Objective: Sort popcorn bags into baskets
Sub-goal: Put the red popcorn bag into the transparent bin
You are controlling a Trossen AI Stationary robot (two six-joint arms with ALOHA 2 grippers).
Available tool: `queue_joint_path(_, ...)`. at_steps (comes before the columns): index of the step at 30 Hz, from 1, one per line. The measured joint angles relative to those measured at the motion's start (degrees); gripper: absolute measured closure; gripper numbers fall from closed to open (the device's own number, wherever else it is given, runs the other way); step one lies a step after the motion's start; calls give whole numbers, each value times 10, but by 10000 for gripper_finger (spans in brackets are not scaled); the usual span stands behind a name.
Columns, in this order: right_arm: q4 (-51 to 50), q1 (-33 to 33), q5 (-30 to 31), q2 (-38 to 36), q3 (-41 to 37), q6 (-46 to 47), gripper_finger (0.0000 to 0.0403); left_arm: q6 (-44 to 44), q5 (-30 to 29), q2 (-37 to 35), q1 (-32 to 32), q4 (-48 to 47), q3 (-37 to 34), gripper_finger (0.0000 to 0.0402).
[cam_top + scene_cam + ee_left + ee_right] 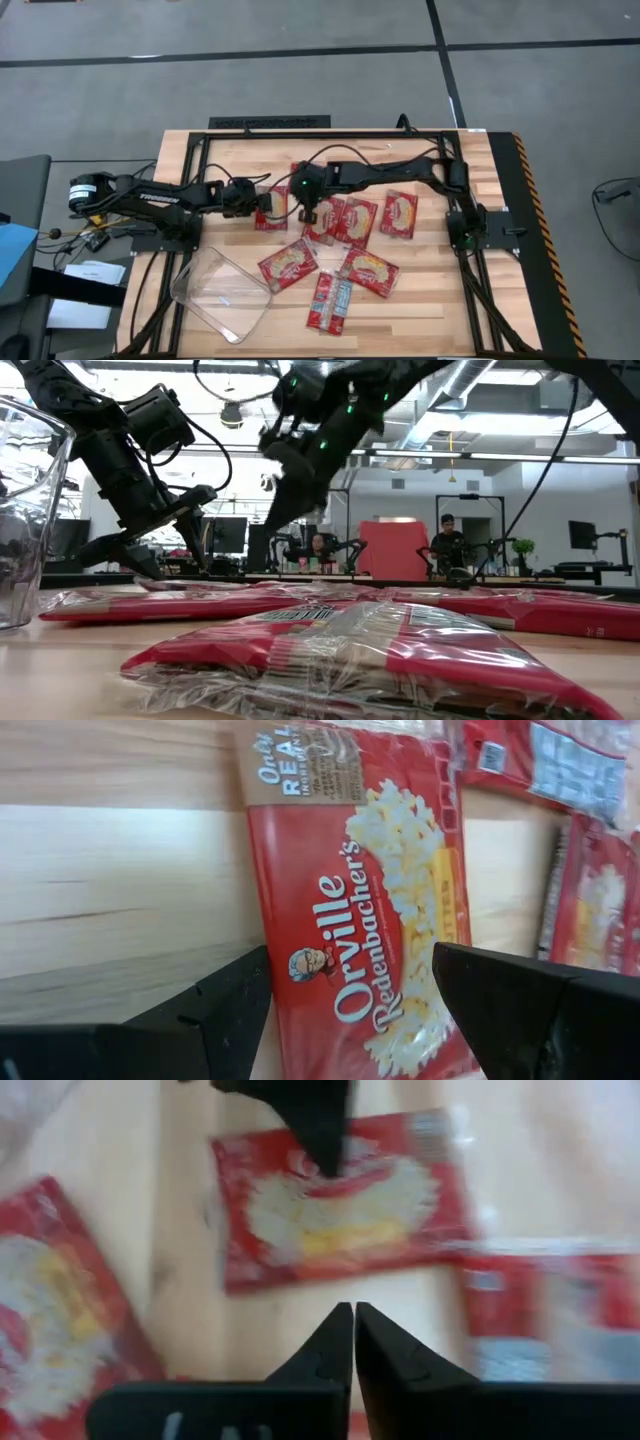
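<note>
High view: the popcorn bags lie scattered at centre frame, none in the clear basket at lower left. The left gripper reaches over the leftmost bag; the right gripper hangs just beside it.

Low view: flat crinkly packets fill the foreground; they look light, floppy and slippery.

Left wrist view: its fingers stand apart, straddling a bag; a pinch at the edge seam seems best.

Right wrist view: its fingertips are pressed together, empty.
</note>
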Motion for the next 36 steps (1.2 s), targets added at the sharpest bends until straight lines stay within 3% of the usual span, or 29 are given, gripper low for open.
queue_joint_path(3,45,-2,-18,26,2,25,362,5,4,0,0,0,0,138)
queue_joint_path(11,52,5,-35,83,0,34,395,4,4,0,0,-18,-3,138)
queue_joint_path(18,69,6,-31,83,1,37,371,-27,13,-2,0,57,-54,138)
queue_joint_path(22,74,5,-33,102,0,52,380,-44,13,-1,0,100,-80,138)
queue_joint_path(27,103,5,-36,119,2,43,390,-43,15,-1,0,110,-84,138)
queue_joint_path(36,122,6,-47,125,3,42,373,-21,20,0,-1,146,-84,138)
